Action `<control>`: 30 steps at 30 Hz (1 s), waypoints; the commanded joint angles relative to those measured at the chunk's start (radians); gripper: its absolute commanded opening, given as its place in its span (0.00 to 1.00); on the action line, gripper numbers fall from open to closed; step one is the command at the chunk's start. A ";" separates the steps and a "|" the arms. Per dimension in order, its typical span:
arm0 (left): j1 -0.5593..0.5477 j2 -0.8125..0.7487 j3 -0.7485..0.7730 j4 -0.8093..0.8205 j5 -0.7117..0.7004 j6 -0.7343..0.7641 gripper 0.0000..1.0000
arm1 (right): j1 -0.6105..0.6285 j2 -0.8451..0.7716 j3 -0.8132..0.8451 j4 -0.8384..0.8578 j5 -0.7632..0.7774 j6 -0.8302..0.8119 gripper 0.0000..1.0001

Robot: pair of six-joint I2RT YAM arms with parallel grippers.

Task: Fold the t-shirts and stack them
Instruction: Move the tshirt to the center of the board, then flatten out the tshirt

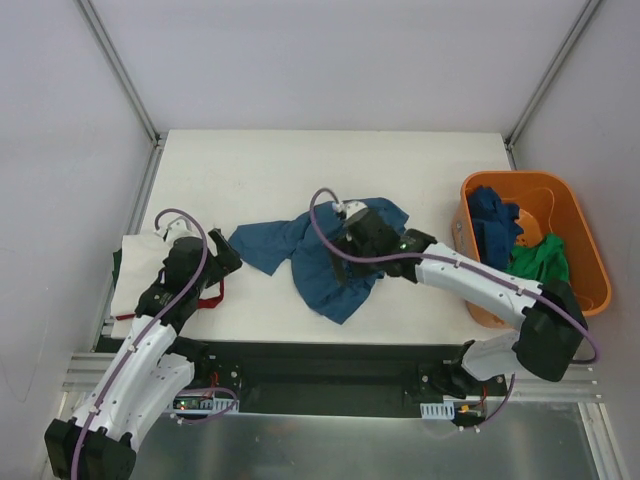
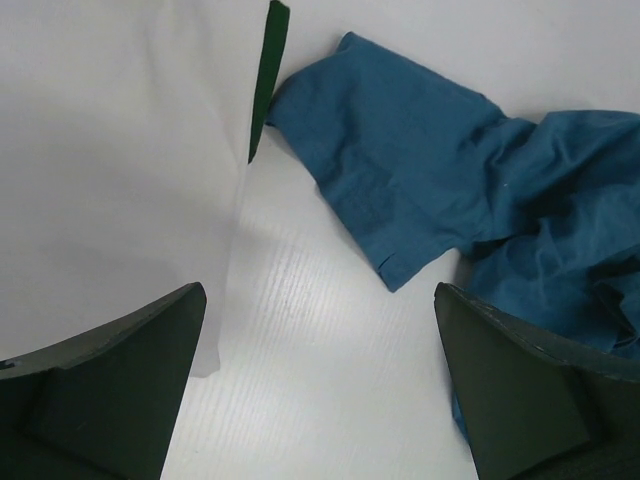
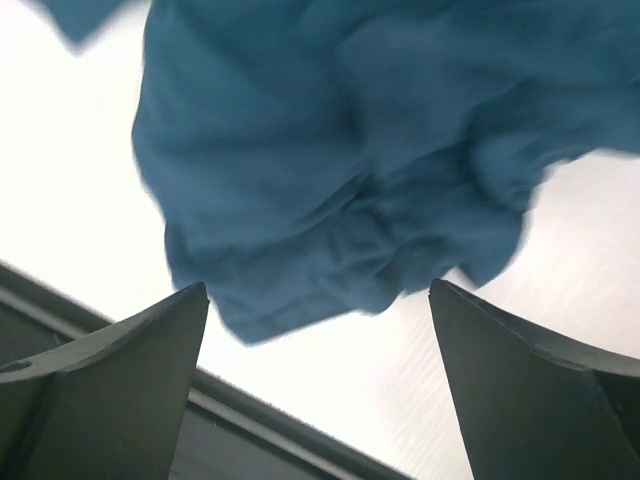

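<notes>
A crumpled blue t-shirt (image 1: 300, 255) lies mid-table, one sleeve spread to the left. My right gripper (image 1: 352, 255) hovers over it, open, with nothing between the fingers; in the right wrist view (image 3: 318, 390) the blue t-shirt (image 3: 350, 150) lies just beyond the fingertips, blurred. My left gripper (image 1: 228, 258) is open and empty by the sleeve; in its own view (image 2: 320, 400) it stands over bare table, between a folded white t-shirt (image 2: 110, 170) and the blue t-shirt (image 2: 430, 170). Under the white t-shirt (image 1: 140, 265) a green edge (image 2: 268, 70) and red fabric (image 1: 210, 297) peek out.
An orange basket (image 1: 575, 235) stands at the right edge, holding a dark blue t-shirt (image 1: 492, 225) and a green t-shirt (image 1: 540, 258). The table's near edge with its metal rail (image 3: 250, 420) runs just below my right gripper. Grey walls close in the back and sides.
</notes>
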 commanded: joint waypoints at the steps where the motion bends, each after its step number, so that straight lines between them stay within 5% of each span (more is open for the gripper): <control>1: 0.007 0.015 0.021 -0.019 -0.009 -0.007 0.99 | 0.175 0.001 -0.077 0.025 0.155 0.053 0.97; 7: 0.007 0.017 0.015 -0.020 -0.021 -0.016 0.99 | 0.286 0.103 -0.088 0.042 0.169 0.114 0.99; 12: 0.007 0.008 0.009 -0.023 -0.021 -0.012 0.99 | 0.296 0.229 -0.082 0.083 0.025 0.139 0.83; 21: 0.007 0.003 0.009 -0.028 -0.033 -0.013 0.99 | 0.325 0.297 -0.097 0.098 -0.007 0.197 0.69; 30: 0.005 0.012 0.015 -0.026 -0.036 -0.012 0.99 | 0.328 0.298 -0.151 0.068 0.033 0.245 0.44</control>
